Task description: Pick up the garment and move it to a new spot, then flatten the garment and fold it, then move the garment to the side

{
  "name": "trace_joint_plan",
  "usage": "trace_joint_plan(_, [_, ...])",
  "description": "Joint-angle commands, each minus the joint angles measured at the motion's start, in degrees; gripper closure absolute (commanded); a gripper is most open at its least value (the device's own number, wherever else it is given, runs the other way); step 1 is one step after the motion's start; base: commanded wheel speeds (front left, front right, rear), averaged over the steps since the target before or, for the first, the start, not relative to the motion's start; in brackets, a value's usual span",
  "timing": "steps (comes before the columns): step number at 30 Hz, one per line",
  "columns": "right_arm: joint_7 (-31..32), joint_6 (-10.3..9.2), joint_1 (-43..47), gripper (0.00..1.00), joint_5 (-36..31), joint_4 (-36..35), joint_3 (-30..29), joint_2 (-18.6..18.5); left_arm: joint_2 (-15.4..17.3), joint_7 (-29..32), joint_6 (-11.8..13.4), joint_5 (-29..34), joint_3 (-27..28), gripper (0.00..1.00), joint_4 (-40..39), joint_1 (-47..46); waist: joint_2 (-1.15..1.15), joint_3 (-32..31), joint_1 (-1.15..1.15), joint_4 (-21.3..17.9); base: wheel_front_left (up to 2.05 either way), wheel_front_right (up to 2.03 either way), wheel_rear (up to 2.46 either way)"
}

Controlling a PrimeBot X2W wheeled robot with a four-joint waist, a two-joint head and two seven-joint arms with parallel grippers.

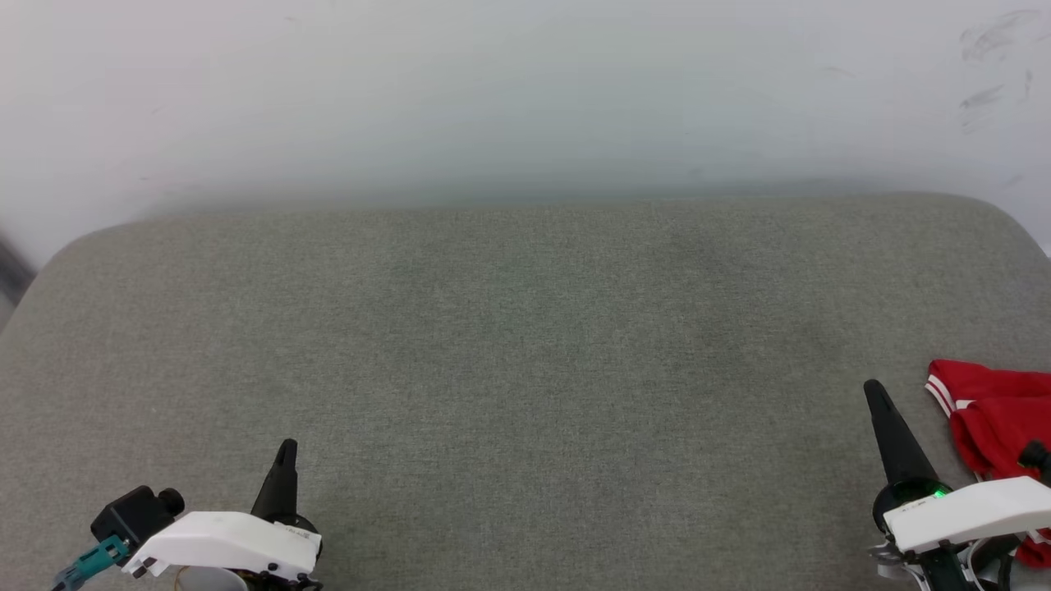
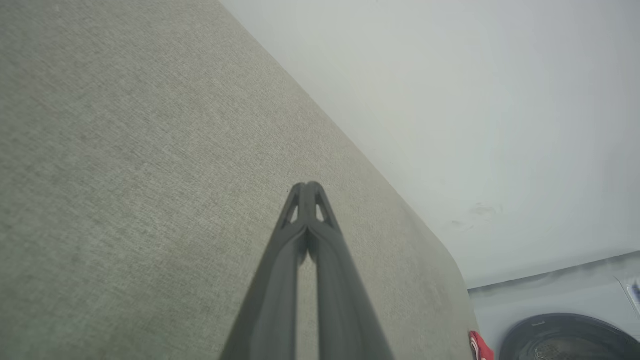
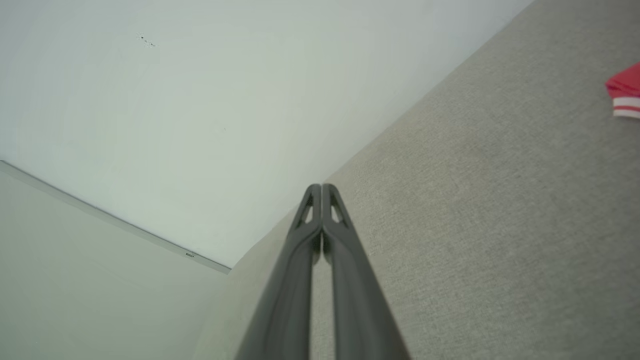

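Red shirt lies folded at the grey cushion's right edge, left gripper and right gripper both closed and empty, so pick-up, flattening and folding all look done.

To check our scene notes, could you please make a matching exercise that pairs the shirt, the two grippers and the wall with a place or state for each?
Things:
1. shirt
2. left gripper
3. right gripper
4. wall

Places or states:
A. white and scuffed, behind the grey cushion
B. shut, just beside the shirt
C. folded, at the right of the cushion
D. shut, at the lower left, far from the shirt

Pairs: 1-C, 2-D, 3-B, 4-A
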Motion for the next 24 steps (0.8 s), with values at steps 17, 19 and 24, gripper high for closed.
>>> trace_joint_plan(17, [0.8,0.01,-2.7,1.00,11.7,2.4,-1.0,0.7,-2.5,3.1,-3.8,-9.4,4.1,1.00,1.0,-2.9,0.00,0.2,0.00,0.4,0.00,0.00,0.00])
trace_joint_plan(19, [0.8,0.01,-2.8,1.00,12.8,2.8,-1.1,0.8,-2.8,3.3,-4.1,-10.3,4.5,1.00,1.2,-3.0,0.00,0.2,0.00,0.5,0.00,0.00,0.00])
trace_joint_plan(24, [1.1,0.01,-3.1,1.00,15.5,3.5,-1.3,0.9,-3.5,4.1,-4.9,-12.5,5.5,1.00,1.5,-3.3,0.00,0.3,0.00,0.6,0.00,0.00,0.00])
